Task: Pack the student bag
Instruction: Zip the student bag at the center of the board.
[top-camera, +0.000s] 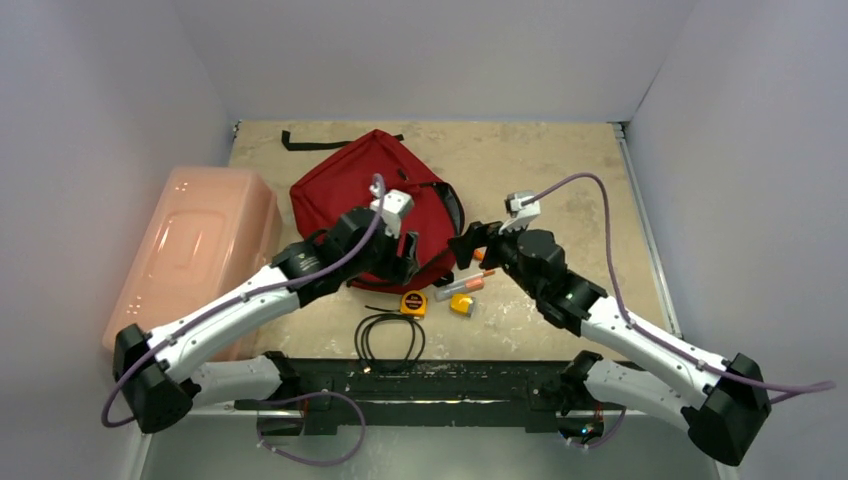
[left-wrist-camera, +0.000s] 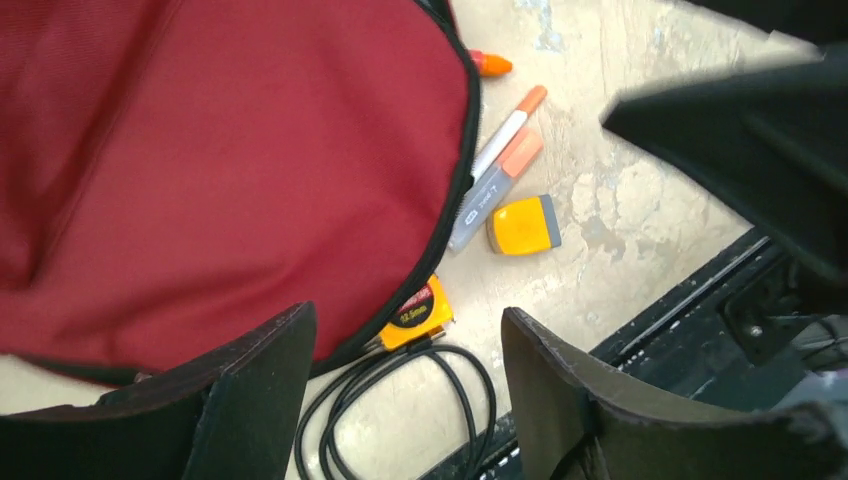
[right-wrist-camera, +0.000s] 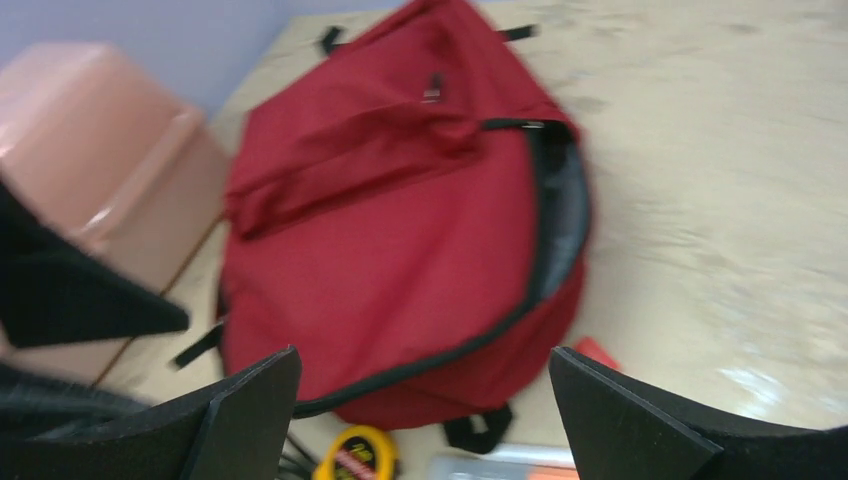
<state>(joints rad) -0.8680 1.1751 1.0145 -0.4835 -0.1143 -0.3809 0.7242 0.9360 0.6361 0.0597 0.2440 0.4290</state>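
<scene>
Hovering by the dark red fabric backpack (top-camera: 340, 195), left gripper (left-wrist-camera: 407, 318) and right gripper (right-wrist-camera: 425, 355) gape empty; next, probably grasp the backpack.

tape measure (left-wrist-camera: 415, 315): on its red label we read what looks like "12.5mm", blurred | grey marker (left-wrist-camera: 478, 208): small dark print on the barrel, unreadable to us | left arm (top-camera: 305, 262): round sticker, too small to read
</scene>
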